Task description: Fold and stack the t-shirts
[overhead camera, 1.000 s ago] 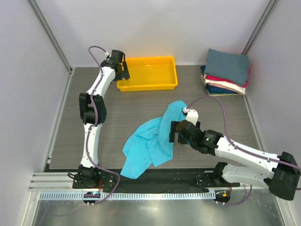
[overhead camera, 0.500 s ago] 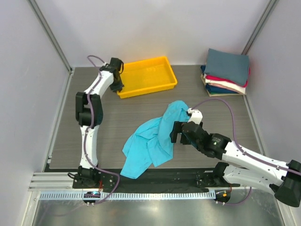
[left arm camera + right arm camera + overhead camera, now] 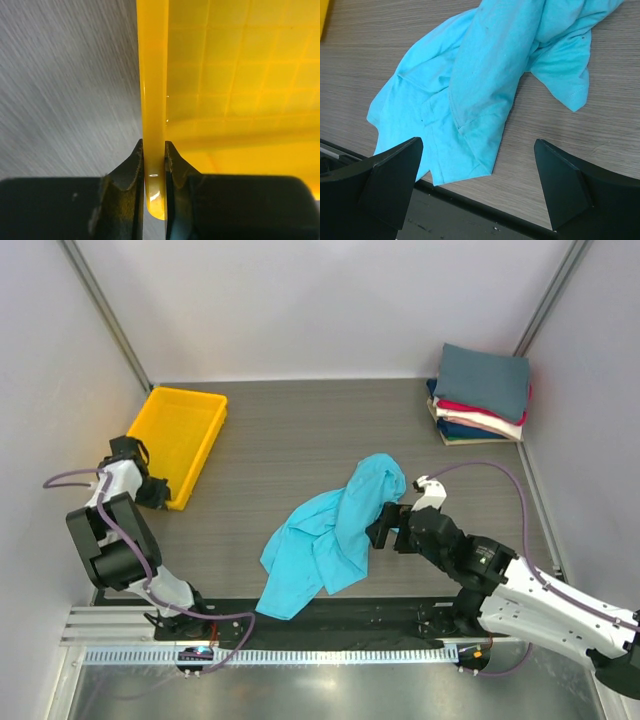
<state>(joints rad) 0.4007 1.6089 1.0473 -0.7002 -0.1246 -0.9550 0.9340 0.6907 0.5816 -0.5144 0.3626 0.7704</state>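
Observation:
A bright turquoise t-shirt lies crumpled on the table mat, near the front middle. My right gripper hovers at its right edge, open, with nothing between the fingers; in the right wrist view the t-shirt spreads below the right gripper. Folded t-shirts are stacked at the back right, slate-grey on top, then red, cream and navy. My left gripper is at the far left, shut on the rim of the yellow tray. The left wrist view shows the left gripper pinching that tray rim.
The yellow tray sits against the left side, close to the wall and the slanted frame post. A black strip and the rail with both arm bases run along the table's near edge, just below the t-shirt's lower corner.
My left gripper closed on the tray's rim and dragged the tray from the back middle to the far left, turning it. The right arm shifted slightly right, still open.

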